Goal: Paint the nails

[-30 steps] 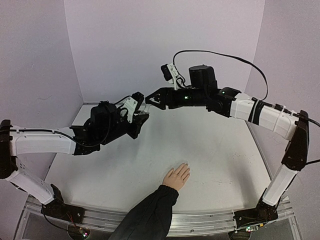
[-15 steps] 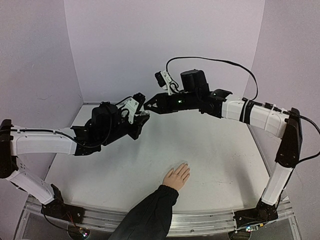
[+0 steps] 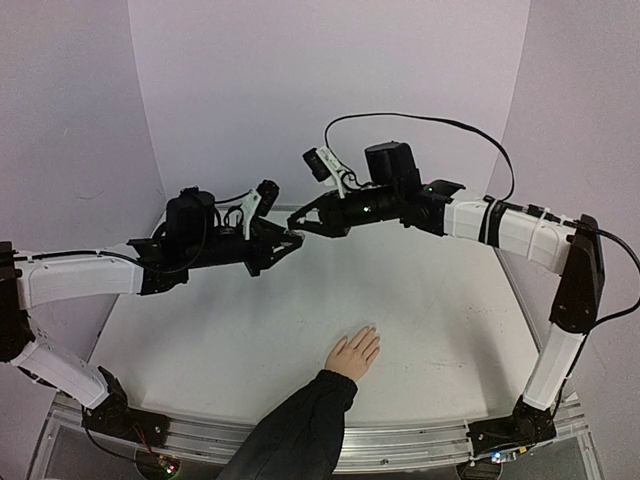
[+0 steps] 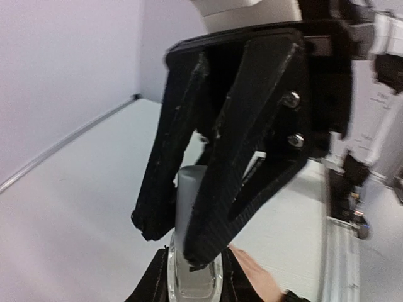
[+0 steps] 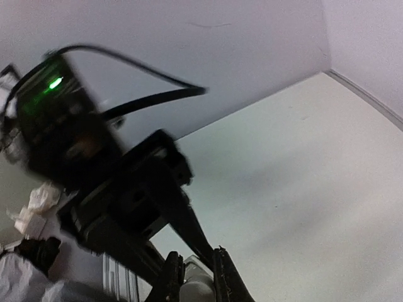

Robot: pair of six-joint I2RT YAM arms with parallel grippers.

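A light-skinned hand [image 3: 354, 353] in a dark sleeve lies flat on the table near the front edge. Its nails [image 3: 370, 333] are too small to make out. Above the table's far middle, my left gripper [image 3: 288, 241] is shut on a small clear bottle [image 4: 191, 277]. My right gripper [image 3: 304, 227] meets it from the right and is shut on the bottle's white cap [image 4: 191, 192]. In the right wrist view the cap [image 5: 199, 290] sits between my fingers [image 5: 223, 277]. In the left wrist view the hand [image 4: 253, 279] shows just right of the bottle.
Pale walls close the table's back and sides [image 3: 300, 100]. A metal rail [image 3: 400, 445] runs along the near edge, where both arm bases stand. A black cable [image 3: 420, 120] loops above the right arm.
My right gripper has moved left and shut on the cap. The left arm has lifted and turned so that the bottle points toward the right gripper. The hand has stayed still.
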